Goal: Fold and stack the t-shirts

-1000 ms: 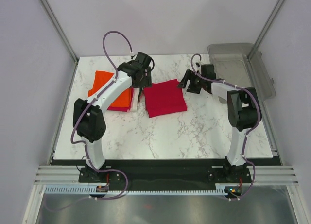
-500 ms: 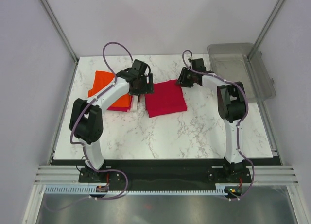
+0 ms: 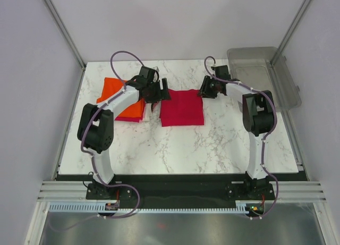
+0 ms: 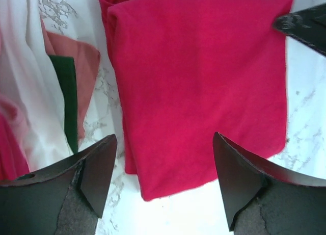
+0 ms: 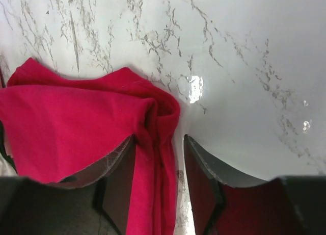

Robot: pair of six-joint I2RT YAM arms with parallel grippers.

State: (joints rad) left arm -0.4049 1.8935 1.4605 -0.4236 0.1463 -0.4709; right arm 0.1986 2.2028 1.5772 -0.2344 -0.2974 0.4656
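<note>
Top external view showed both arms at the crimson shirt (image 3: pixel 182 108) within the last second. The right gripper (image 3: pixel 206 89), previously already at the shirt's far right corner, had stayed at that corner. The left gripper (image 3: pixel 155 92) had settled over its far left corner. The shirt, earlier skewed, lay squarer on the marble table (image 3: pixel 212 144).

Left of it sat the stack, with the orange shirt (image 3: pixel 110 87) on top and pink and white edges (image 3: pixel 139 113) showing beneath.

On the left wrist view I read the left fingers (image 4: pixel 97 168) as spread wide and released, holding nothing. On the right wrist view the right fingers (image 5: pixel 201 184) bracketed a bunched fold of the corner. They were not clamped on it.

I judged folding of this shirt complete and the transfer onto the stack about to begin.
</note>
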